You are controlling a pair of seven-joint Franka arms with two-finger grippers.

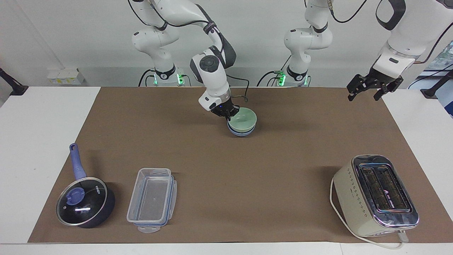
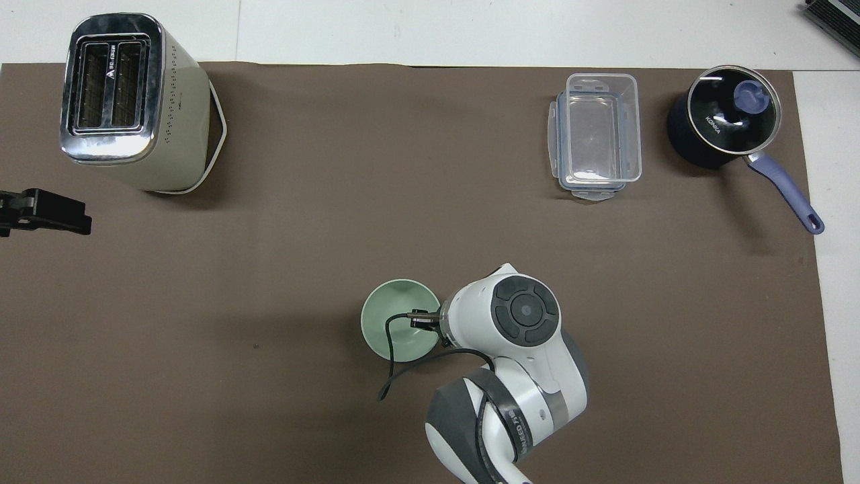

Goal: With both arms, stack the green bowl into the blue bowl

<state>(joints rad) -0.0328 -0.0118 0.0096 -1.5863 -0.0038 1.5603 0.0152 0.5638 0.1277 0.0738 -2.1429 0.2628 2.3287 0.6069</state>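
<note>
White desk [image 1: 42, 141] under brown paper [image 1: 247, 170], pale wall above. Green bowl [image 1: 244, 119] sits nested in the blue bowl [image 1: 240, 133] mid-desk; right hand [image 1: 228, 114] pinches its rim. Left hand [image 1: 368, 88] hangs wide over the paper's corner.

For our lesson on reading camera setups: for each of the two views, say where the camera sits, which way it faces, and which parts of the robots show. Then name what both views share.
Facing view: high across the table, looking at the robots; both arms show in part, the right gripper at the green bowl nested in the blue bowl, the left gripper waiting open.
Overhead view: above the robots' end, looking steeply down; the right arm's wrist and the left gripper's tip show.
Shared: green bowl, toaster, pot, clear container.
</note>
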